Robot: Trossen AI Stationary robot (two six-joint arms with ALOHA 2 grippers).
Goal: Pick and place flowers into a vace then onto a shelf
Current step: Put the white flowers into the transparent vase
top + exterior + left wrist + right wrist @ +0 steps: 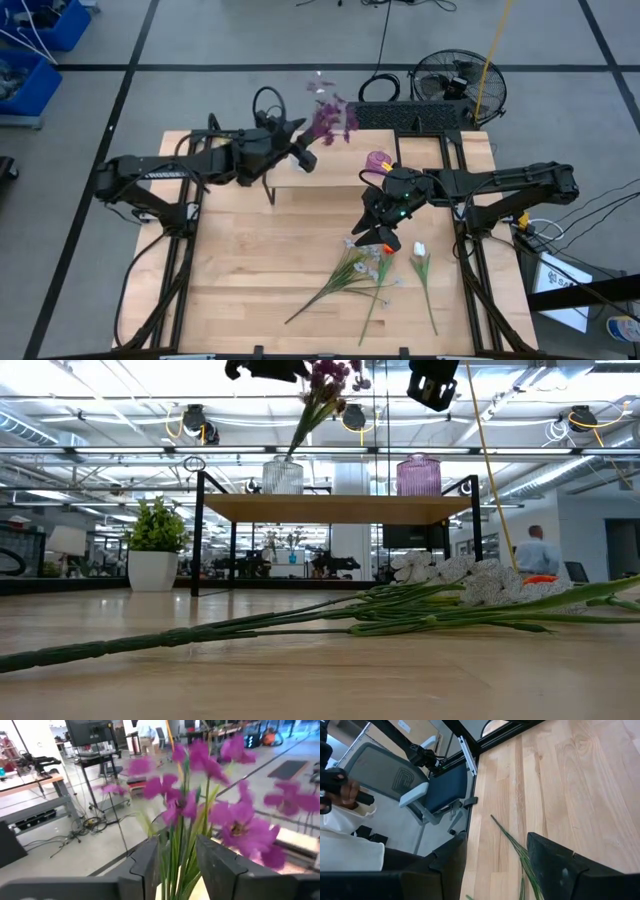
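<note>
My left gripper (pixel 302 135) (pixel 180 865) is high over the shelf (pixel 340 508), part open by the purple flowers (pixel 332 118) (pixel 325 375). Their stems slant down to the mouth of a clear vase (pixel 283 475) standing on the shelf top. My right gripper (pixel 383 232) (pixel 495 865) hangs open above the table, touching nothing. Green stems (pixel 517 850) lie on the wood below its fingers. The white/pale-blue spray (pixel 365 262) (pixel 480 582), the orange bloom (pixel 386 248) and the white bud (pixel 420 248) lie flat on the tabletop. My left gripper is part open around the purple bunch's green stems (pixel 179 852), just below the blooms. It comes at them from the table's left. The bunch leans, its blooms beyond the fingers and its lower stems (pixel 295 445) reaching down to the clear vase's mouth.
A purple ribbed vase (pixel 378 160) (pixel 418 475) stands on the shelf's right part. A small potted plant (pixel 153 550) stands by the shelf's left leg. A fan (pixel 455 85) is beyond the far edge. A person (pixel 340 820) and a chair (pixel 415 785) are beside the table.
</note>
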